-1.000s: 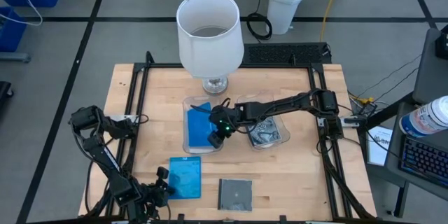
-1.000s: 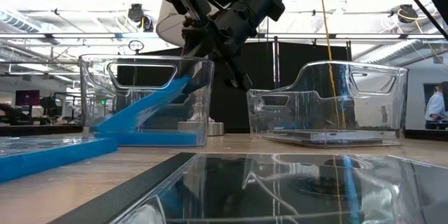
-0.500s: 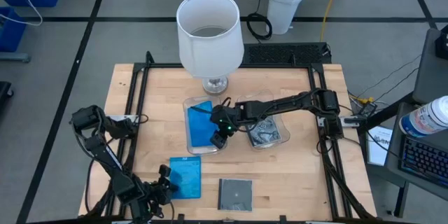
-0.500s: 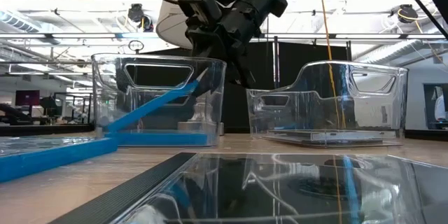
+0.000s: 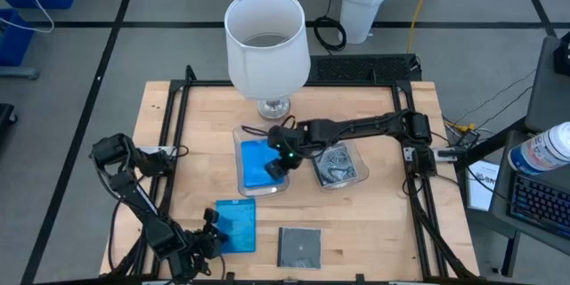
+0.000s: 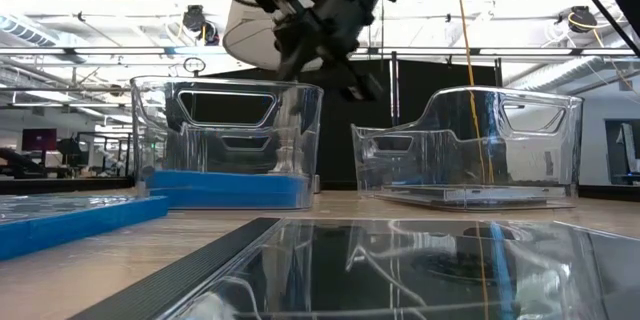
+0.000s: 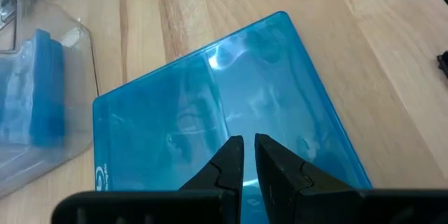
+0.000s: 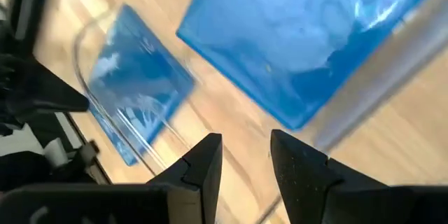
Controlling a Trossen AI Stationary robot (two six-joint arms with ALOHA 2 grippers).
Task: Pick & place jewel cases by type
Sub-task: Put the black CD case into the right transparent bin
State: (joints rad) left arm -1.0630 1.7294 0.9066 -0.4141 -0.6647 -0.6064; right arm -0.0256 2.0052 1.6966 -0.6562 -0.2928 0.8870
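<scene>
No writing is readable. The left clear tray (image 5: 239, 134) holds blue jewel cases (image 5: 258, 159) lying flat; the right tray (image 5: 361, 171) holds grey ones. The right claw (image 5: 278, 167) hangs released above the blue tray; the left claw (image 7: 248, 155), nearly clenched, hovers over a blue case (image 5: 237, 224) on the worktop (image 5: 356, 232).

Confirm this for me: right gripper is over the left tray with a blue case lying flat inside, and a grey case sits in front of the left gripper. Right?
Not quite. The case in front of the left gripper is blue, as the left wrist view shows; the grey case lies farther right. The rest holds: the right gripper is over the left tray, with a blue case flat inside.
</scene>
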